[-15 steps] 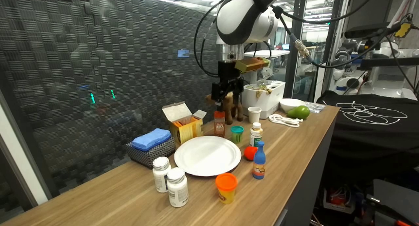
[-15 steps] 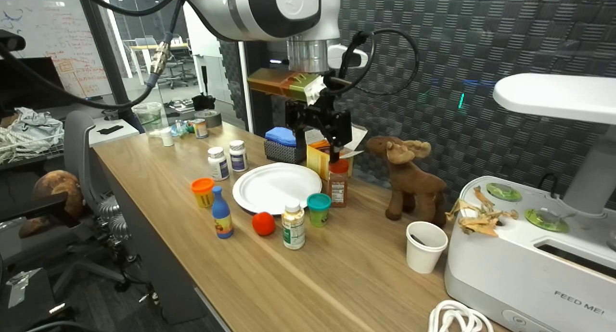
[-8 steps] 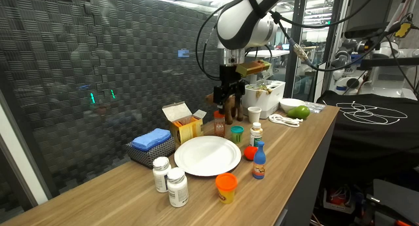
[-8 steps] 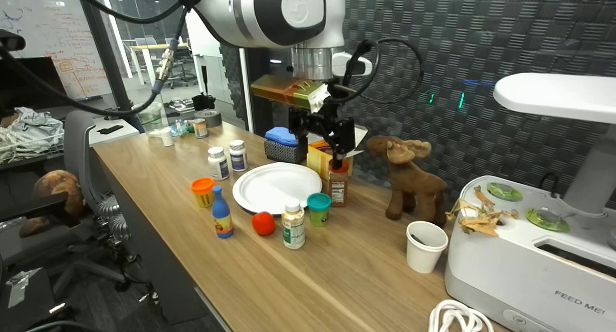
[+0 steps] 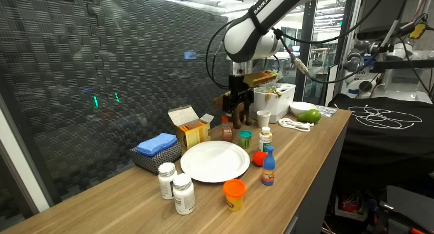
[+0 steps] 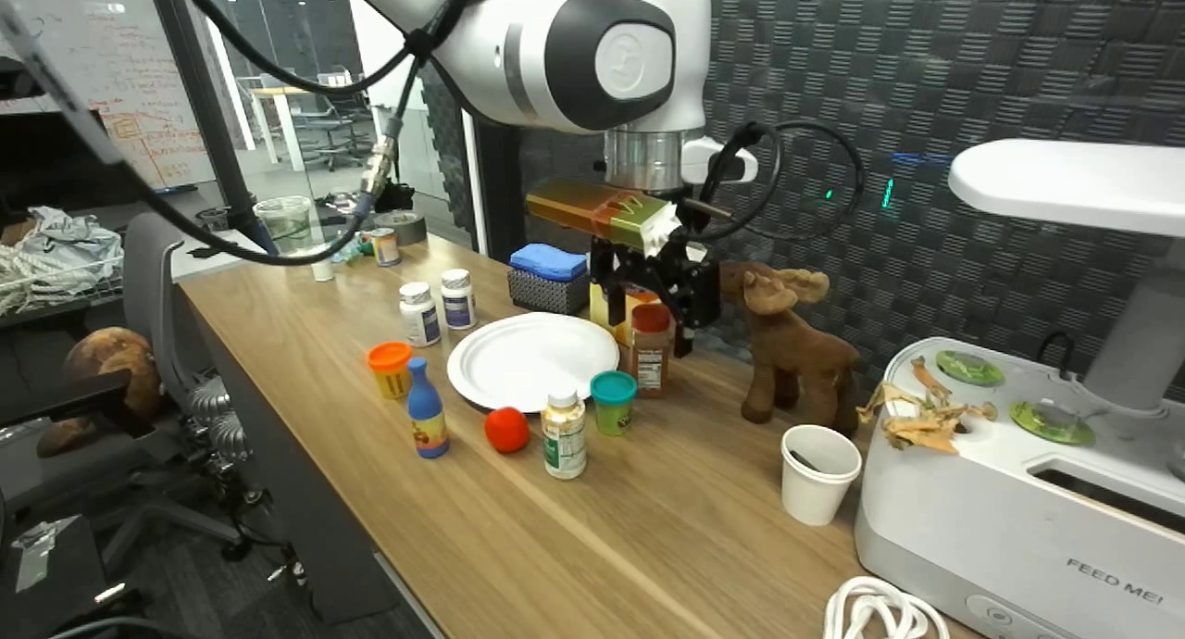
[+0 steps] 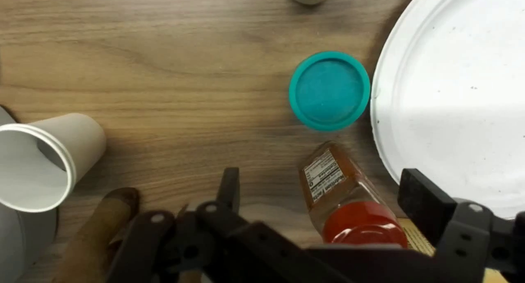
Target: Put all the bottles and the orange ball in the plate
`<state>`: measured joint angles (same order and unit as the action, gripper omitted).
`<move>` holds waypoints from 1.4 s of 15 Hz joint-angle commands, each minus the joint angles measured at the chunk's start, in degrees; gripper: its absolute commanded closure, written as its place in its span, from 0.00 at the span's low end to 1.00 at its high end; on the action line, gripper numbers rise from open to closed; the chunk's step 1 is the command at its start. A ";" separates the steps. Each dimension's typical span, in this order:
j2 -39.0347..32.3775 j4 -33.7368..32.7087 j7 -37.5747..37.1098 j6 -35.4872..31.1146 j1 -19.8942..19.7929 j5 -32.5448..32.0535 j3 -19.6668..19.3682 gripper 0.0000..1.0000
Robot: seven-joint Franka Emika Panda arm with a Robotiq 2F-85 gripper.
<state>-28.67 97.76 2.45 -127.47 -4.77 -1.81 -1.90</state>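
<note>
A spice bottle with a red lid [image 6: 650, 366] stands upright beside the white plate [image 6: 532, 361]. My gripper [image 6: 650, 326] is open, with a finger on each side of this bottle's lid. In the wrist view the bottle [image 7: 324, 180] sits between the spread fingers [image 7: 326, 192], with gaps on both sides. The orange-red ball [image 6: 507, 430] lies near the plate, between a blue bottle [image 6: 427, 417] and a white-capped bottle with a green label [image 6: 565, 440]. Two white bottles [image 5: 166, 183] [image 5: 184, 196] stand on the plate's opposite side. The plate holds nothing.
A teal-lidded tub [image 7: 329, 91] stands close to the spice bottle and plate. An orange-lidded tub [image 5: 234, 195], open yellow box [image 5: 193, 134], dark block with blue cloth [image 5: 156, 152], brown toy moose [image 6: 796, 352], paper cup [image 6: 818, 477] and white planter [image 6: 1018, 519] are around.
My gripper has lowered and, in an exterior view, shifted right toward the moose. The red lid, partly behind a finger before, now shows between the fingers. The objects have not moved.
</note>
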 commanded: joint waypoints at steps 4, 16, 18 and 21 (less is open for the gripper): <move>-6.01 -9.29 3.11 1.26 -0.40 1.41 1.16 0.00; -5.81 -8.52 1.52 -0.08 1.80 0.02 1.70 0.76; -4.24 -7.04 -0.64 0.09 3.30 -0.83 1.14 0.76; -0.98 -4.12 -5.90 -0.37 7.04 -4.80 -0.69 0.76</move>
<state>-34.91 89.33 1.76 -127.45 -1.53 -2.94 -0.49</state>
